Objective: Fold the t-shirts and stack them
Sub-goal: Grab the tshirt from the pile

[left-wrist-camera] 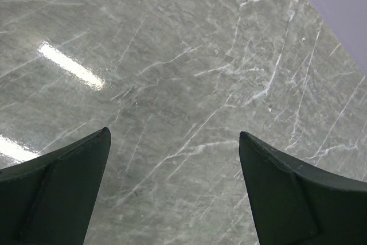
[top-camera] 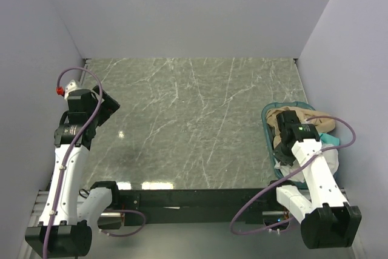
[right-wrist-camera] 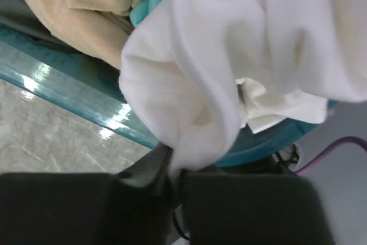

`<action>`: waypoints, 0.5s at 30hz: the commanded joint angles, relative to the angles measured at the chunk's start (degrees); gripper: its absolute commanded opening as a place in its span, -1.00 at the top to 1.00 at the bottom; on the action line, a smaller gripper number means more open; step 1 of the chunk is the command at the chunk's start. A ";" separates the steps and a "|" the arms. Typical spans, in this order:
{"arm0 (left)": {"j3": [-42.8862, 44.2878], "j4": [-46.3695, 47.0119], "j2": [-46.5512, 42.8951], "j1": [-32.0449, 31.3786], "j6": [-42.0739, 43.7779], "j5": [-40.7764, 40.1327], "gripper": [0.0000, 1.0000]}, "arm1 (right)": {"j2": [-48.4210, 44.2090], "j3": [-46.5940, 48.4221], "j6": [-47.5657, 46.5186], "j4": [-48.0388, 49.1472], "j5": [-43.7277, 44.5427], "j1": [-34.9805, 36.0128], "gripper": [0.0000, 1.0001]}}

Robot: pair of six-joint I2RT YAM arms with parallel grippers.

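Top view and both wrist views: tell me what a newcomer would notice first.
The overflowing teal basket at the table's right edge draws the eye first. In the right wrist view, the right fingers are shut on a fold of the white shirt, which spills over the basket's rim, with the tan shirt beside it. The left fingers stand open above the marble table.

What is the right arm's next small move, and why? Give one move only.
Probably raise the right gripper straight up, drawing the white t-shirt out toward the table. Its fingers look closed on a fold of that shirt, which lies bunched over the basket rim beside the tan t-shirt. The left gripper is open over the table, holding nothing.
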 commanded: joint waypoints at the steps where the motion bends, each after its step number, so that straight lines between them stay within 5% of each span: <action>1: 1.25 0.02 -0.31 0.64 0.67 1.28 -0.99 | -2.46 4.49 1.68 -0.92 4.47 -0.44 1.00; 8: 1.16 0.28 -0.84 0.99 0.67 1.81 -0.99 | -5.90 22.51 -1.13 -5.58 8.25 -0.36 1.00; 15: 1.25 0.46 -2.25 0.99 0.85 0.85 -0.99 | -7.65 42.11 -4.99 0.82 7.82 -0.44 1.00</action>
